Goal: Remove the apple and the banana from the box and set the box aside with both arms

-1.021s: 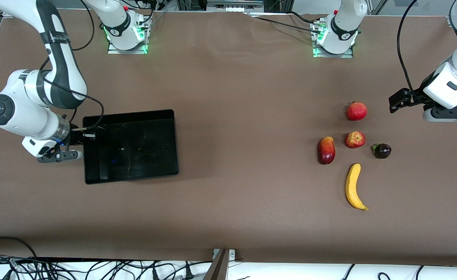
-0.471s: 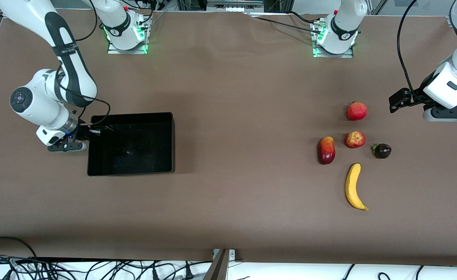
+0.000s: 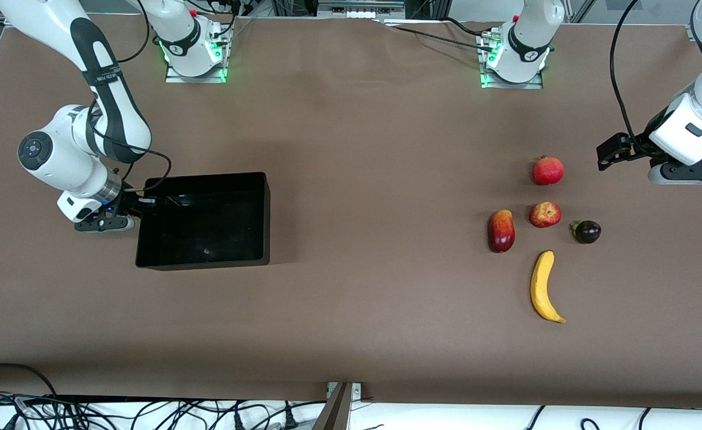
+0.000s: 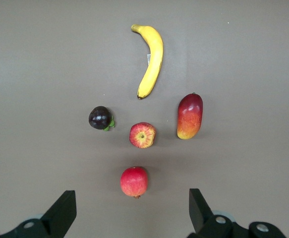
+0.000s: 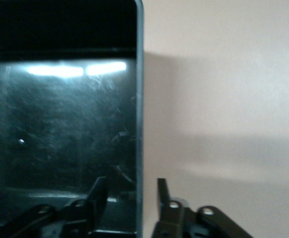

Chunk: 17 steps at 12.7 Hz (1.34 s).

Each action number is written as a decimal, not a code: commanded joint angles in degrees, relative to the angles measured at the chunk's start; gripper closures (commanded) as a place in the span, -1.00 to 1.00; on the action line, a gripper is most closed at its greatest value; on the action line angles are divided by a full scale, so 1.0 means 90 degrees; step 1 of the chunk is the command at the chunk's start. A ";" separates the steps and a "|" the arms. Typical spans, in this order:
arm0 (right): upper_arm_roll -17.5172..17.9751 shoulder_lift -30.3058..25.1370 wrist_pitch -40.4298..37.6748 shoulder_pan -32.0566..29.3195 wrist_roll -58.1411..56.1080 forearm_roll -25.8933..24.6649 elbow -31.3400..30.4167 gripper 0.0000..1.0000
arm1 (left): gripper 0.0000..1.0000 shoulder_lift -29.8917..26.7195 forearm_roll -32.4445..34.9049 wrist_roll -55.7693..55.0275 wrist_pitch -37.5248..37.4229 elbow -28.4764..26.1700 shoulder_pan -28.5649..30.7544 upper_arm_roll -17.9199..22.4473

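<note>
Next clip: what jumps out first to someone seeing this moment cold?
The black box at the right arm's end of the table, with the right gripper opening at its wall. At the left arm's end lies a cluster of fruits: pomegranate, apple, mango, dark purple fruit, and the banana nearest the front camera. The left gripper hangs open above the cluster.

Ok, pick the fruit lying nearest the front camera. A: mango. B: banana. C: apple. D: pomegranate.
B: in the front view the banana lies lowest, below the mango, the apple and the pomegranate.
</note>
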 commanded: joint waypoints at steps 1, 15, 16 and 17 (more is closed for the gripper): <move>0.0055 -0.0407 -0.0925 0.0072 -0.0112 0.0053 0.0532 -1.00 | -1.00 -0.0072 -0.0078 0.0011 -0.0113 0.0068 -0.0017 0.0001; 0.0035 -0.1716 -0.6584 0.0140 0.0464 -0.1276 0.4266 -1.00 | -1.00 -0.0063 -0.0078 0.0099 -0.0015 0.0166 0.0061 0.0021; 0.0045 -0.1735 -0.6662 0.0141 0.0484 -0.1266 0.4266 -1.00 | -1.00 -0.0082 -0.0078 0.0099 -0.0025 0.0127 0.0061 0.0021; 0.0035 -0.1735 -0.6740 0.0141 0.0513 -0.1237 0.4276 -1.00 | -1.00 -0.0092 -0.0078 0.0108 -0.0063 0.0107 0.0070 0.0021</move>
